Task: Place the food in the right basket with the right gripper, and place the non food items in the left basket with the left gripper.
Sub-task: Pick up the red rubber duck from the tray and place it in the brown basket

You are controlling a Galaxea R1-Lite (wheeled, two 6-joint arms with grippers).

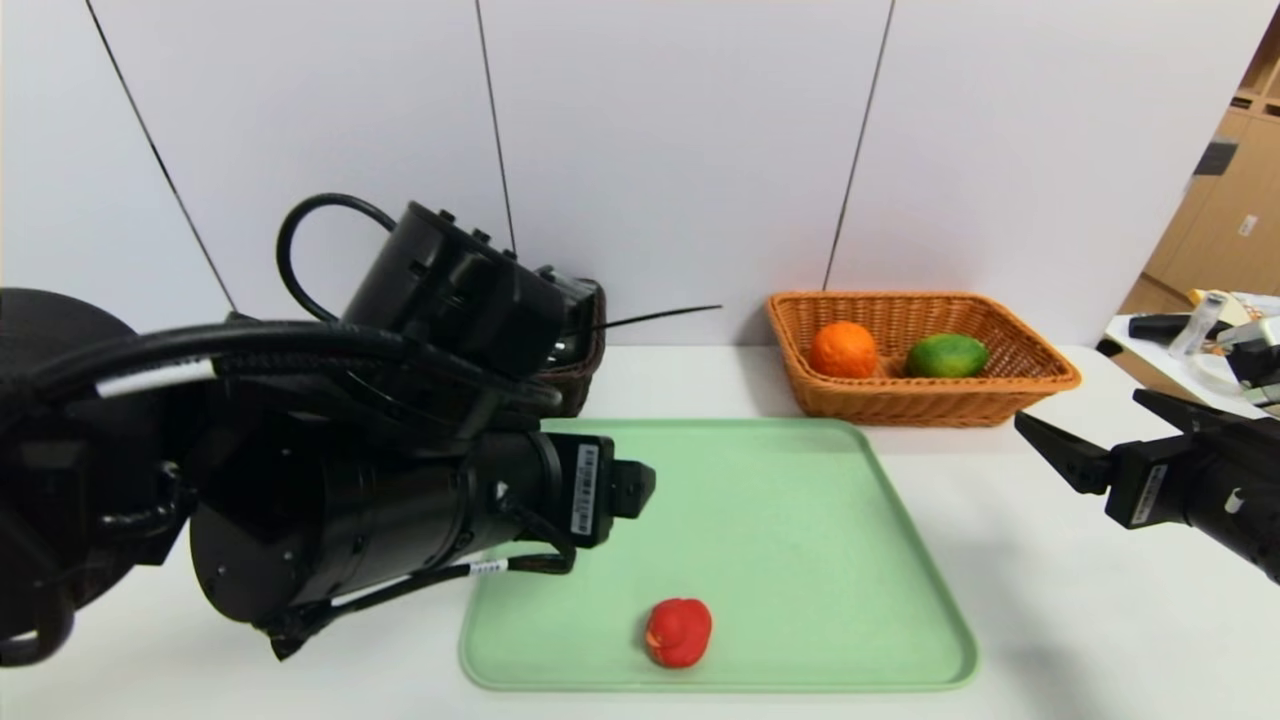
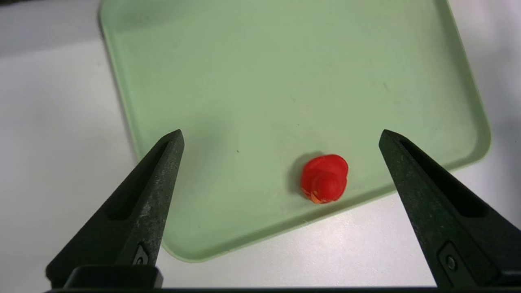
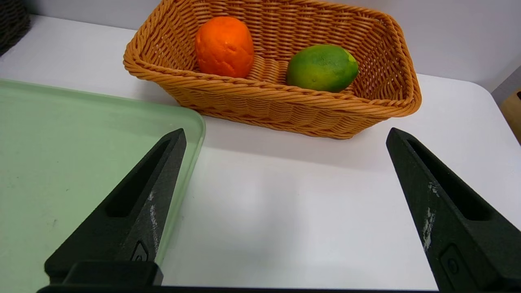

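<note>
While the left end effector [image 2: 281, 136] hangs wide open and empty above it, a small red toy [image 1: 679, 632] lies near the front edge of a green tray [image 1: 850, 600] on the white table [image 1: 1080, 600]. The right end effector [image 3: 285, 134], also wide and empty, hovers beside the tray. Farther back, the orange [image 1: 843, 350] and green fruit [image 1: 946, 355] sit in the tan right basket [image 1: 930, 405]; the dark left basket [image 1: 585, 370] is mostly hidden.

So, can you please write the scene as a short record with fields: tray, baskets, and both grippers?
tray: green, holds only the red toy
right basket: holds the orange and the green fruit
left basket: mostly hidden behind left arm
left gripper: jaws open, above the toy
right gripper: jaws open, empty, beside the tray
</note>
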